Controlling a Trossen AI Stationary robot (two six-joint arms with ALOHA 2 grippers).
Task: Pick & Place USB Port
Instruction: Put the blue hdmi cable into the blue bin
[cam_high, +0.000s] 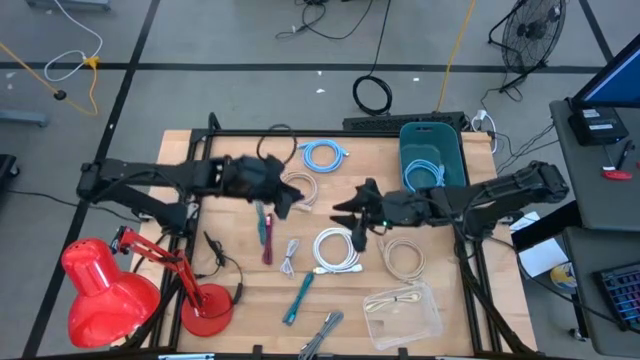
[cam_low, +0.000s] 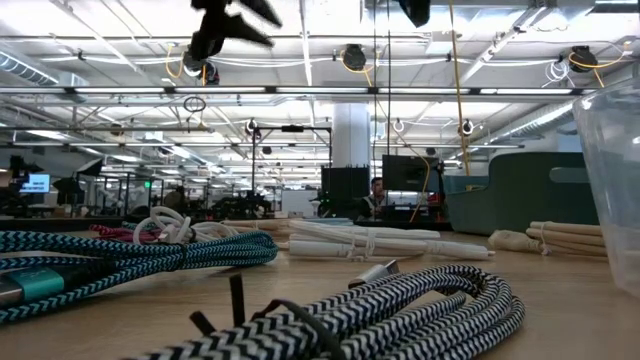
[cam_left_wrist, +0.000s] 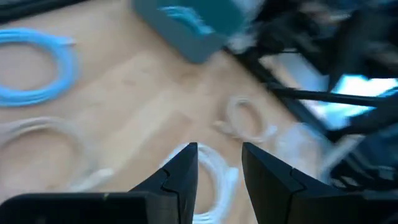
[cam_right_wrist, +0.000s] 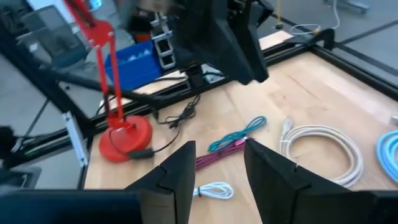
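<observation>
Several bundled cables lie on the wooden table (cam_high: 230, 150): a white coil (cam_high: 337, 250), a beige coil (cam_high: 403, 257), a light-blue coil (cam_high: 325, 153), a pink cable (cam_high: 267, 235) and a teal cable (cam_high: 298, 297). I cannot make out a USB port as such. My left gripper (cam_high: 303, 200) hangs open high above the table's middle, with the beige coil far below its fingers. My right gripper (cam_high: 342, 210) hangs open just to its right and faces it, pointing toward the pink and teal cables (cam_right_wrist: 233, 143). Neither holds anything.
A teal bin (cam_high: 432, 150) holding a blue cable stands at the far right. A clear plastic container (cam_high: 402, 312) lies at the near right, and a red desk lamp (cam_high: 110, 290) at the near left. A black-and-white braided cable (cam_low: 400, 310) lies by the near edge.
</observation>
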